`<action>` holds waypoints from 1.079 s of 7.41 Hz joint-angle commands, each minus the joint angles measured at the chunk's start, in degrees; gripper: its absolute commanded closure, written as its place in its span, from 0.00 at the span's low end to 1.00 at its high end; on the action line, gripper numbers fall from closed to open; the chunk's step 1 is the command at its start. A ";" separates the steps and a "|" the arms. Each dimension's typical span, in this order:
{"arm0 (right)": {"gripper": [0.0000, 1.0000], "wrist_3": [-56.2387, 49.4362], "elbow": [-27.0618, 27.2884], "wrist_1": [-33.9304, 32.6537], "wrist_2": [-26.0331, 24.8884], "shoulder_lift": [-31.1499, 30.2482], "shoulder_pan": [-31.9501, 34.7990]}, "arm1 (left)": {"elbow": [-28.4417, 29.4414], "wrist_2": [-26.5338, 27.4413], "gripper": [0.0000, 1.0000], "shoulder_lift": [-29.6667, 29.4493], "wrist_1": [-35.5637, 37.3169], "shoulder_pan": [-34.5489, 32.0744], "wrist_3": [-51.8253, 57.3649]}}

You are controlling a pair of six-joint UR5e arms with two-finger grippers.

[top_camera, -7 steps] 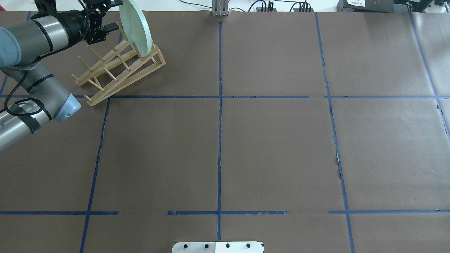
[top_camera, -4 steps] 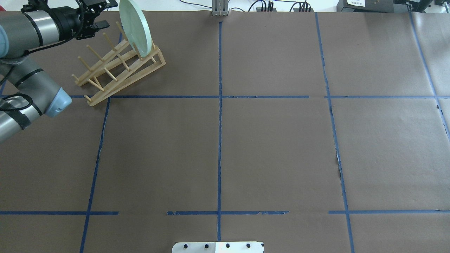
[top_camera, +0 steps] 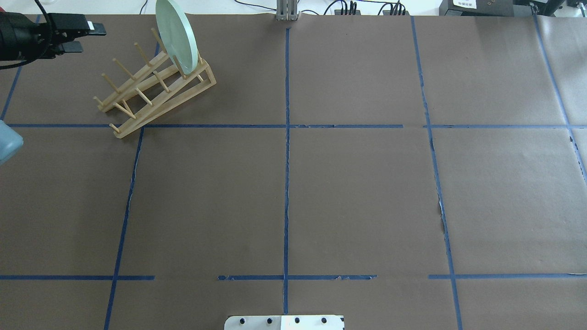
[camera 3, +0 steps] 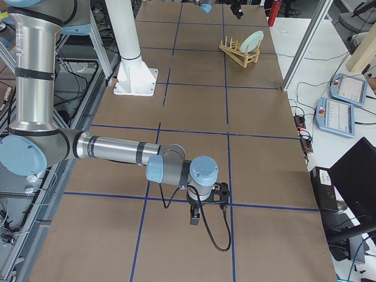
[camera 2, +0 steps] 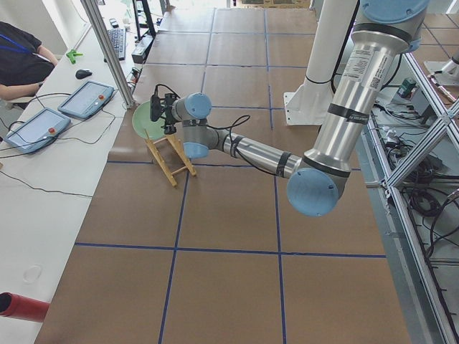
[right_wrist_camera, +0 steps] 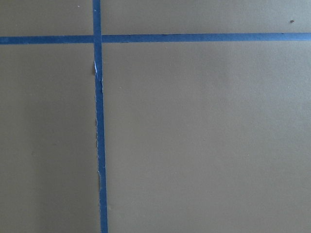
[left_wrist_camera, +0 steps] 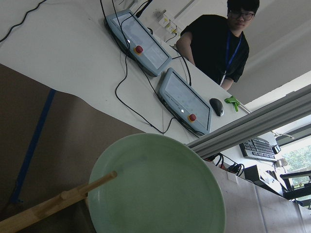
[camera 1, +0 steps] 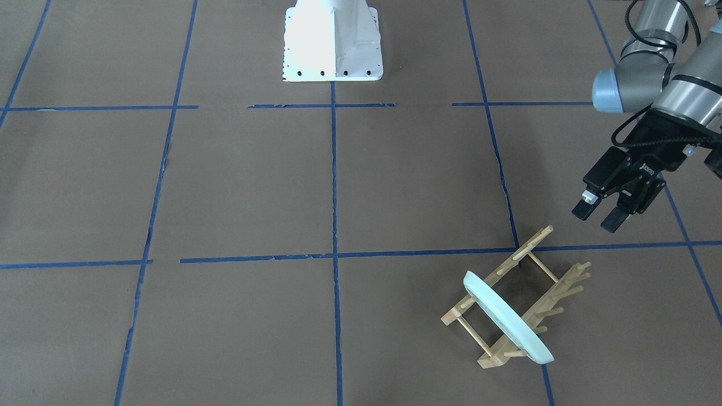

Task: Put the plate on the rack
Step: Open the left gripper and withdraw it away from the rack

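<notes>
Left hand (camera 1: pixel 597 219), jaws apart, clear of plate (camera 1: pixel 507 318)

Light was bright, even & diffuse from overhead; shadows under the rack (camera 1: pixel 507 266) were faint & soft. The white base (camera 1: pixel 333 39), well away from rack, was blown out w/ glare. Wrist view of the plate (left_wrist_camera: pixel 160 189) looked slightly soft; window beyond rack was overexposed.

Rack (top_camera: pixel 151 112): light wood, two parallel rails, upright pegs; sits diagonally, far left in overhead view. Plate (top_camera: pixel 176 36): round, pale mint-green, glossy; stands on edge between pegs at rack's far end, leaning slightly.
</notes>
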 commanded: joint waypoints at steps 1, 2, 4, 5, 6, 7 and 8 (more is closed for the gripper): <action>0.00 0.02 0.00 0.00 0.00 0.00 -0.02 | -4.93 0.04 0.00 4.53 9.05 -0.19 15.17; 0.00 0.02 0.00 0.00 0.00 0.00 -0.02 | -6.86 0.04 0.00 6.81 12.74 -0.28 21.60; 0.00 0.02 0.00 0.00 0.00 0.00 -0.02 | -7.67 -0.39 0.00 10.59 18.46 -2.37 33.63; 0.00 0.02 0.00 0.00 0.00 0.00 0.06 | -7.76 -0.57 0.00 11.22 23.89 -2.56 40.58; 0.00 0.02 0.00 0.00 0.00 0.00 -0.02 | -7.67 -0.57 0.00 10.96 30.47 -2.74 48.05; 0.00 0.02 0.00 0.00 0.00 0.00 -0.02 | -7.15 -0.66 0.00 10.70 35.23 -5.26 54.91; 0.00 0.02 0.00 0.00 0.00 0.00 -0.02 | -6.62 -1.01 0.00 10.70 39.54 -10.16 62.29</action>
